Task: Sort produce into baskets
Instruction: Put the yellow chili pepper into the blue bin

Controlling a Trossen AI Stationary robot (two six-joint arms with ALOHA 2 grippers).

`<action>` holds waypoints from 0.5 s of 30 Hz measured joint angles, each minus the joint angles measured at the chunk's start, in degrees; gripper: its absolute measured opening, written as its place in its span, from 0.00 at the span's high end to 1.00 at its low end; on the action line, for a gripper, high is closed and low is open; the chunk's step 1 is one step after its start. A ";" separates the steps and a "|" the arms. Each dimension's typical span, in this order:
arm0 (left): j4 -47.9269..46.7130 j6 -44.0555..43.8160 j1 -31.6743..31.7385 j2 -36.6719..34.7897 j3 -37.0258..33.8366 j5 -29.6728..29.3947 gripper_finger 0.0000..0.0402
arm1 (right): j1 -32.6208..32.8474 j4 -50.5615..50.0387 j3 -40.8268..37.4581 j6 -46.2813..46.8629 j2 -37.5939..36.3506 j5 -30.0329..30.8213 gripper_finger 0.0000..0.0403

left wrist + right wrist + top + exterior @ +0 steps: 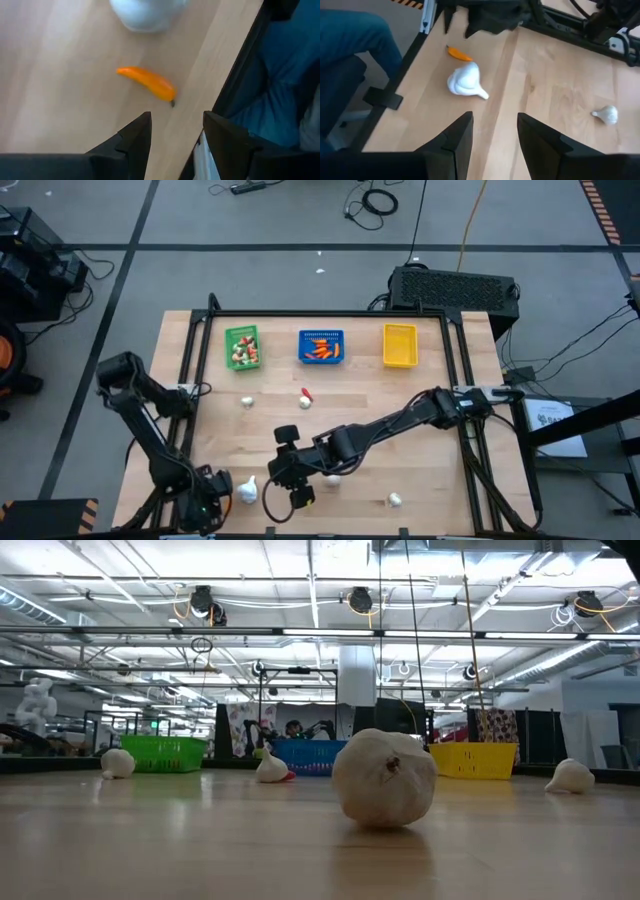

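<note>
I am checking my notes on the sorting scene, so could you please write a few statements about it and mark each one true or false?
1. The yellow basket holds no produce that can be seen. True.
2. The left tool is clamped on the orange pepper. False: its fingers stand open and empty, and the pepper lies on the table ahead of them.
3. The blue basket holds orange pieces. True.
4. The right tool holds a garlic bulb. False: the bulb lies on the table beyond its open fingers.
5. The green basket stands between the blue and yellow ones. False: the blue basket is in the middle.
</note>
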 joint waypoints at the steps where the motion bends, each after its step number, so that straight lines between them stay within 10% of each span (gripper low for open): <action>1: 0.50 -1.02 0.00 0.57 0.02 -0.43 0.54 | -0.22 0.00 -0.01 -0.43 0.00 0.02 0.64; 15: 0.85 -8.15 -0.04 4.86 -0.03 -1.61 0.54 | -2.22 -0.46 0.01 -0.75 0.00 -0.17 0.64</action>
